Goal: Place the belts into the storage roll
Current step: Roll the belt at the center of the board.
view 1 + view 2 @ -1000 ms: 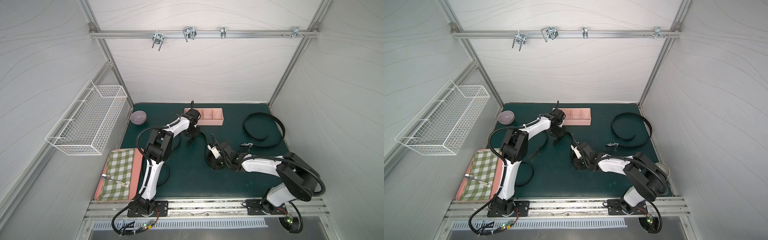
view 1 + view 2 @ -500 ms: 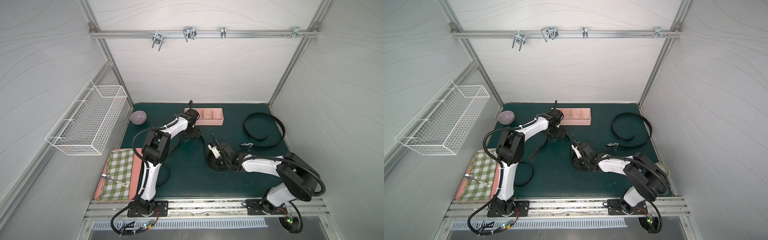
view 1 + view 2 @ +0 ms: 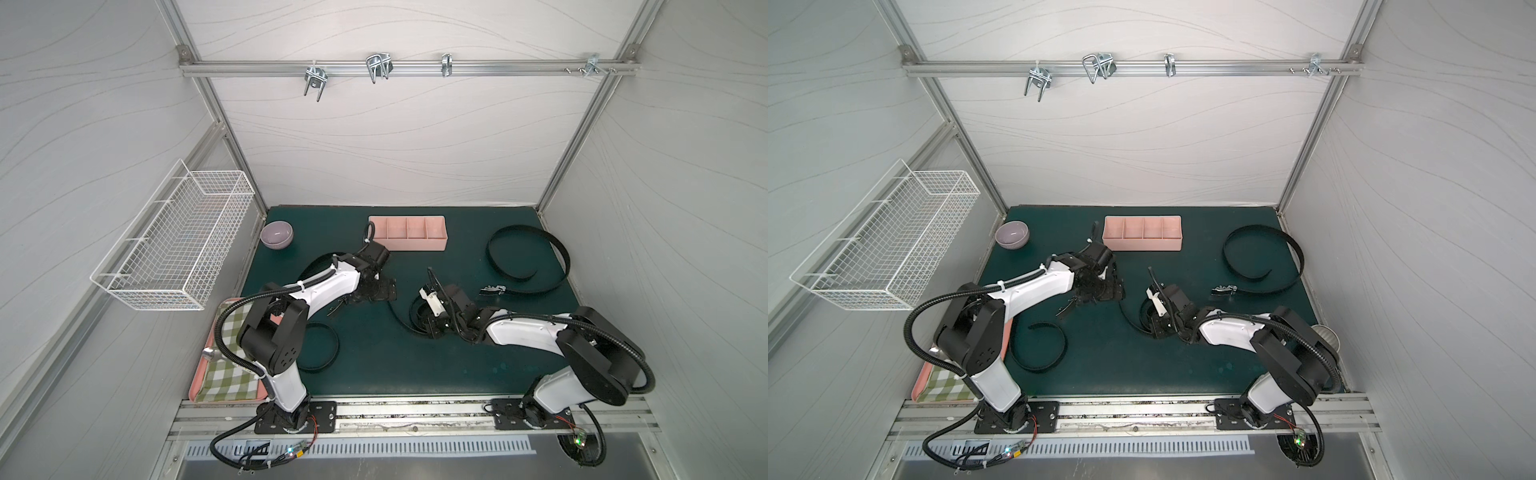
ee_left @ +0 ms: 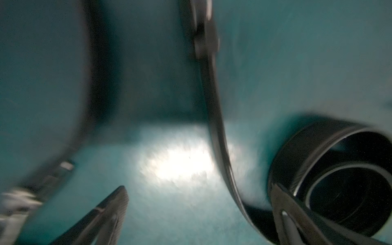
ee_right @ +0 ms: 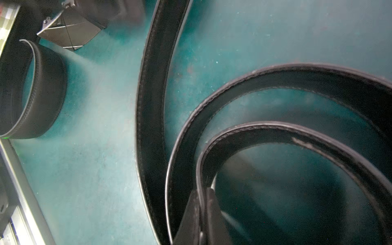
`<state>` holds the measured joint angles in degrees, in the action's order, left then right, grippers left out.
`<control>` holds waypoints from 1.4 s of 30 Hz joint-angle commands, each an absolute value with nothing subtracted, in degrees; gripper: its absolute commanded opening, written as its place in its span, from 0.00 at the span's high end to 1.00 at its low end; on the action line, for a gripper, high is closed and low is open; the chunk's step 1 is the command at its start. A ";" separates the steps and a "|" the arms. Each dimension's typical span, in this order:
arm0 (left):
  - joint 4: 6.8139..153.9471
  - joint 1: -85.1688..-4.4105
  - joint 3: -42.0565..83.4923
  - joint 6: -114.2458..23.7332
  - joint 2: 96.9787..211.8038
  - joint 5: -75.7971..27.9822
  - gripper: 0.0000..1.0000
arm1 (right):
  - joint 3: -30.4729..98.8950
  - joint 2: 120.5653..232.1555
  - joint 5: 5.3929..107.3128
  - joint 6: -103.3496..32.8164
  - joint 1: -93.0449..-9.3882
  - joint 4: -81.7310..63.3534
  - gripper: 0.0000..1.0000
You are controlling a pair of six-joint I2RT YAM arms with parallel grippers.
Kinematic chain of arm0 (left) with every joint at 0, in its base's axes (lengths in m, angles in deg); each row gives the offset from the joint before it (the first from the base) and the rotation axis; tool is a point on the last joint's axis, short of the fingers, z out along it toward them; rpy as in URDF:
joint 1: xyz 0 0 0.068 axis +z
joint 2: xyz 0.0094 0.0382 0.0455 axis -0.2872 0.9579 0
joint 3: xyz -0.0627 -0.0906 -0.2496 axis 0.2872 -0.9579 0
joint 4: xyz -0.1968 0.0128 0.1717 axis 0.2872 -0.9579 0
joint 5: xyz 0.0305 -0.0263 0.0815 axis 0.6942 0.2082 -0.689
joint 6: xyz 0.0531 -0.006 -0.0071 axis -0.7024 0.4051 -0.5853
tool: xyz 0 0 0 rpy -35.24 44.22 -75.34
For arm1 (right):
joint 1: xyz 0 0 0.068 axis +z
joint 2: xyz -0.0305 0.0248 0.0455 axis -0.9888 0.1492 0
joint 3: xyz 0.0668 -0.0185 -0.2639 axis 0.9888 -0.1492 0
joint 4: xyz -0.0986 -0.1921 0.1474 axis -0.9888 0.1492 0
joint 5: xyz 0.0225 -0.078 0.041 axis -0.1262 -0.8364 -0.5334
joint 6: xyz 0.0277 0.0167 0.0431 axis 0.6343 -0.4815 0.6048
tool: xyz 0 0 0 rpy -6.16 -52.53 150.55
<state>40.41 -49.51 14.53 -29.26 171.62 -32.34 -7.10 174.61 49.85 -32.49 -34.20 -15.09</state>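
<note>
While all three belts lie on the green mat [image 3: 415, 374], outside the storage roll [image 3: 411, 246], only one is gripped. This half-coiled belt [image 5: 150, 106] sits at the middle of the mat, and the right gripper [image 5: 200, 203] is clenched on its innermost turn, with the strap pinched between the fingers [image 5: 215, 220]. The belt's free tail [image 3: 397, 322] curves away toward the left gripper [image 3: 376, 291]. That gripper is released and its jaws are spread wide. In the blurred left wrist view the tail crosses the gap close to one finger [image 4: 297, 218], and I cannot tell whether they touch.

A loose belt [image 3: 524, 227] forms a broad ring near the right edge of the mat, and its metal buckle [image 3: 492, 289] points toward the middle. The third belt [image 3: 336, 345] curls in an unclosed loop near the front left corner, beside the left arm's base link.

The storage roll is a pale-pink tray with four compartments. It sits close to the far edge, about midway along it and with its long side parallel to it — well apart from every belt.

A purple bowl [image 3: 276, 235] stands in the far left corner. A pink tray [image 3: 195, 386] with a green checked cloth [image 3: 232, 374] lies off the mat's front left — partly hidden by the left arm. A white wire basket [image 3: 174, 249] hangs on the left wall.
</note>
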 commanded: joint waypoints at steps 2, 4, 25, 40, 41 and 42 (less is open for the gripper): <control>45.21 -52.12 17.59 -22.72 176.34 -31.25 0.06 | -8.96 174.95 50.23 -31.29 -34.75 -9.62 0.99; 44.91 -52.42 19.48 -23.62 178.99 -31.87 0.23 | -9.02 174.69 50.31 -31.48 -34.68 -9.46 0.99; 44.32 -56.38 10.34 -49.48 170.40 -46.16 1.00 | -13.43 169.83 51.67 -31.00 -34.74 -9.29 0.99; 50.39 -57.31 16.59 -64.43 177.98 -44.85 1.00 | -13.80 171.03 54.33 -32.00 -34.66 -11.94 0.99; 49.32 -56.77 19.03 -65.54 179.41 -43.33 1.00 | -13.80 171.11 54.80 -32.17 -34.37 -12.51 0.98; 48.65 -56.14 20.95 -66.43 180.61 -41.92 1.00 | -13.74 171.26 55.14 -32.53 -34.10 -12.92 0.98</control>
